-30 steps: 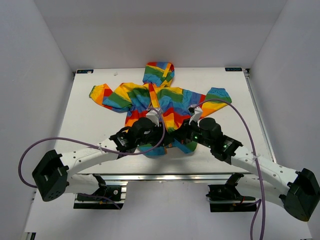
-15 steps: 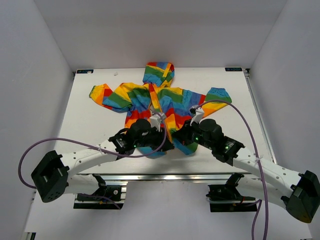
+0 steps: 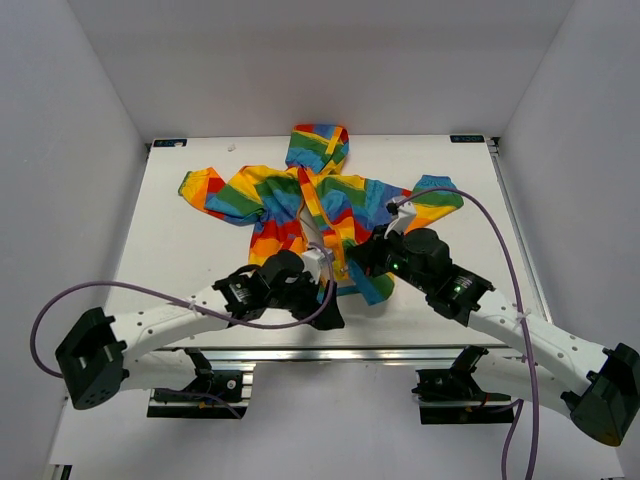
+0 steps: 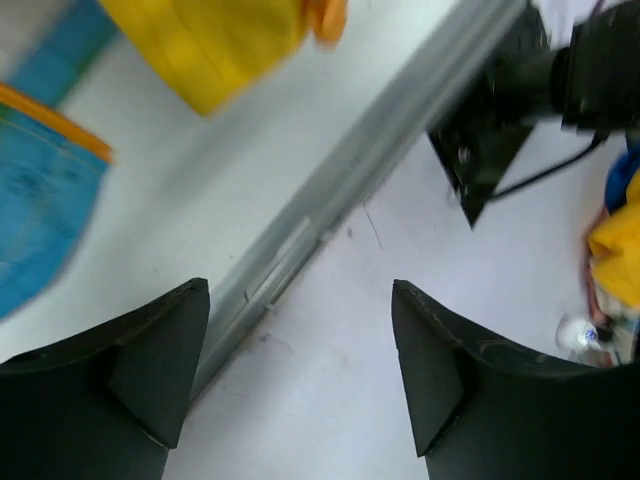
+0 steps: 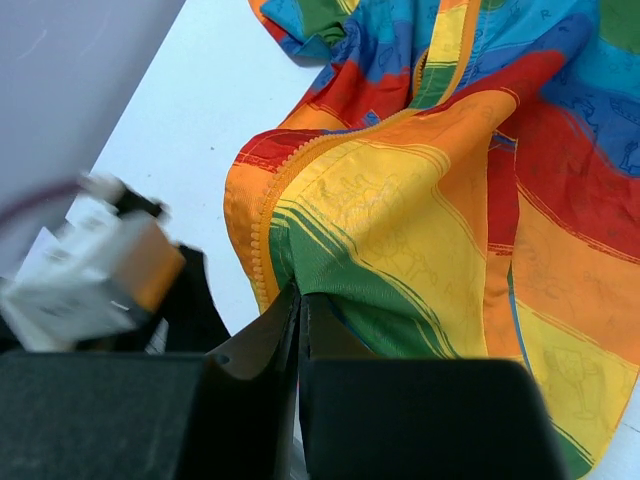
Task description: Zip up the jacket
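Observation:
The rainbow-striped jacket (image 3: 330,200) lies flat on the white table (image 3: 180,270), hood (image 3: 318,145) at the far side and front still parted low down. My right gripper (image 3: 357,262) is shut on the lower front edge, pinching green-striped fabric (image 5: 350,290) beside the orange zipper teeth (image 5: 262,250); the right gripper (image 5: 300,297) has no gap between its jaws. My left gripper (image 3: 329,314) hangs open over the table's near edge, off the jacket. In the left wrist view the left gripper (image 4: 300,290) holds nothing, and yellow (image 4: 210,40) and blue (image 4: 40,210) jacket parts show behind it.
The aluminium rail (image 4: 300,230) of the table's front edge runs under the left gripper, with the floor and a black mount (image 4: 490,150) beyond. White walls close in the table on three sides. Purple cables (image 3: 480,230) loop over both arms.
My left gripper has opened, let go of the jacket's lower edge and pulled back toward the table's near edge. The right gripper stays shut on the hem and has shifted slightly farther in.

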Robot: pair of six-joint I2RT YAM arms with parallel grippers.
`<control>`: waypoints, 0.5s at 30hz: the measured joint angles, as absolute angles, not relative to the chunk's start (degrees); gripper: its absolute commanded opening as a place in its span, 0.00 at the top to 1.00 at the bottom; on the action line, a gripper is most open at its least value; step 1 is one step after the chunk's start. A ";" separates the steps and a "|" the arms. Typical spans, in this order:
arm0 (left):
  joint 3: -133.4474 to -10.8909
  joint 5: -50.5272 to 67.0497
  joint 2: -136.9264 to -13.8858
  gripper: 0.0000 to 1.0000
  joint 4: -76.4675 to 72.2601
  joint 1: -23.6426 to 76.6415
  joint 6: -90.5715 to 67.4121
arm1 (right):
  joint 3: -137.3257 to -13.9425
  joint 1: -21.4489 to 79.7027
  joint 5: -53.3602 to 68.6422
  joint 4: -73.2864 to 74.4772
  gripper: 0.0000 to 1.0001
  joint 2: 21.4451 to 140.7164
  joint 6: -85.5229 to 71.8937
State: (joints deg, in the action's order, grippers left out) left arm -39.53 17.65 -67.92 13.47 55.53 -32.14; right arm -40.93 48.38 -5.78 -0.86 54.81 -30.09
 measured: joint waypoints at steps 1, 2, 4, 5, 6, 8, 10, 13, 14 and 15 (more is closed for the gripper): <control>-40.21 16.53 -66.89 0.15 13.82 55.53 -32.21 | -40.93 48.38 -5.78 -0.69 1.00 54.81 -29.98; -41.08 14.28 -66.13 0.14 14.44 55.53 -32.84 | -40.93 48.38 -5.65 -0.45 1.00 54.81 -29.85; -43.13 10.68 -65.28 0.15 15.18 55.51 -33.65 | -40.93 48.38 -5.32 0.05 1.00 54.81 -29.71; -44.34 8.99 -65.14 0.15 15.40 55.46 -34.02 | -40.91 48.38 -5.13 0.12 1.00 54.81 -29.65; -45.54 7.60 -65.14 0.17 15.44 55.31 -34.37 | -40.91 48.38 -4.80 0.14 1.00 54.81 -29.61; -47.79 5.04 -65.34 0.20 15.75 54.94 -34.98 | -40.73 48.38 -3.97 0.08 1.00 54.81 -29.61; -49.67 2.70 -65.84 0.28 15.99 54.59 -35.68 | -40.40 48.38 -2.96 0.01 1.00 54.81 -29.63; -51.03 -0.12 -66.54 0.32 15.25 54.00 -36.69 | -39.92 48.38 -2.04 -0.10 1.00 54.81 -29.71; -51.03 -0.73 -66.61 0.32 14.81 53.84 -37.04 | -39.79 48.38 -1.78 -0.10 1.00 54.81 -29.76; -51.03 -1.10 -66.67 0.33 14.44 53.71 -37.28 | -39.62 48.38 -1.54 -0.12 1.00 54.81 -29.82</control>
State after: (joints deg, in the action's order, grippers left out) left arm -51.03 -1.10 -66.67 14.44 53.71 -37.28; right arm -39.62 48.38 -1.54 -0.12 54.81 -29.82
